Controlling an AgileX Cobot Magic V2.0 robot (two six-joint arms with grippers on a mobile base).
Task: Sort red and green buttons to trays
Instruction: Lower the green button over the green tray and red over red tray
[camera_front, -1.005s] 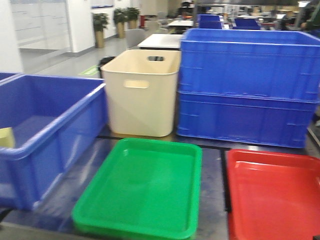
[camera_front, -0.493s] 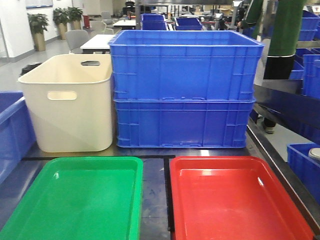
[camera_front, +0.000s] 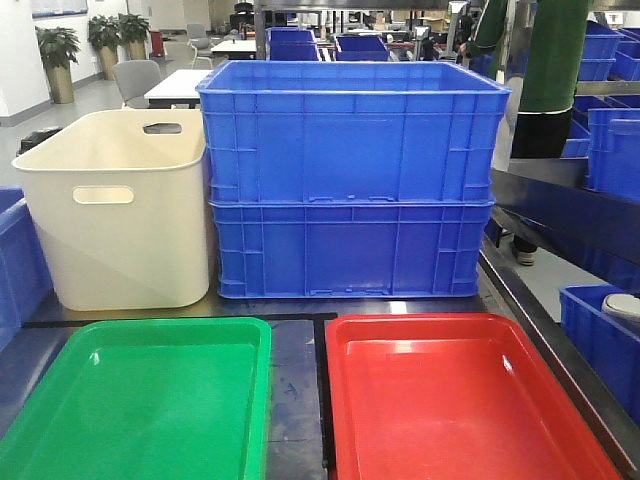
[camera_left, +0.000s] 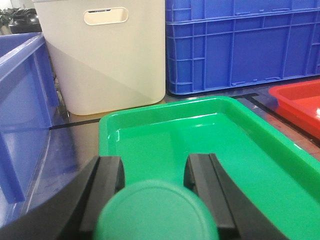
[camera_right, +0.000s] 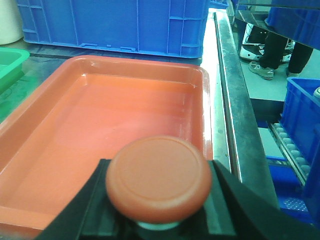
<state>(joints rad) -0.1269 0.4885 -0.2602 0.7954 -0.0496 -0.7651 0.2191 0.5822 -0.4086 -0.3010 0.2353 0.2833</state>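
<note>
Left gripper (camera_left: 155, 172) clamped on green button (camera_left: 157, 212), green tray (camera_left: 165, 111) just ahead; right gripper (camera_right: 159, 167) clamped on red button (camera_right: 159, 180), red tray (camera_right: 140, 63) ahead.

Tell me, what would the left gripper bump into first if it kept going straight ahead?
Probably the green tray, likely its far rim; the cream tub stands behind it. Depth is unclear.

My left gripper (camera_left: 155, 162) shows 2 thick, matte-black fingers (camera_left: 102, 190). They have flat inner faces and rounded tips, and they widen back toward the wrist. My right gripper (camera_right: 159, 165) has the same 2 black fingers (camera_right: 85, 210), broad and angular, flaring outward behind the tips.
</note>
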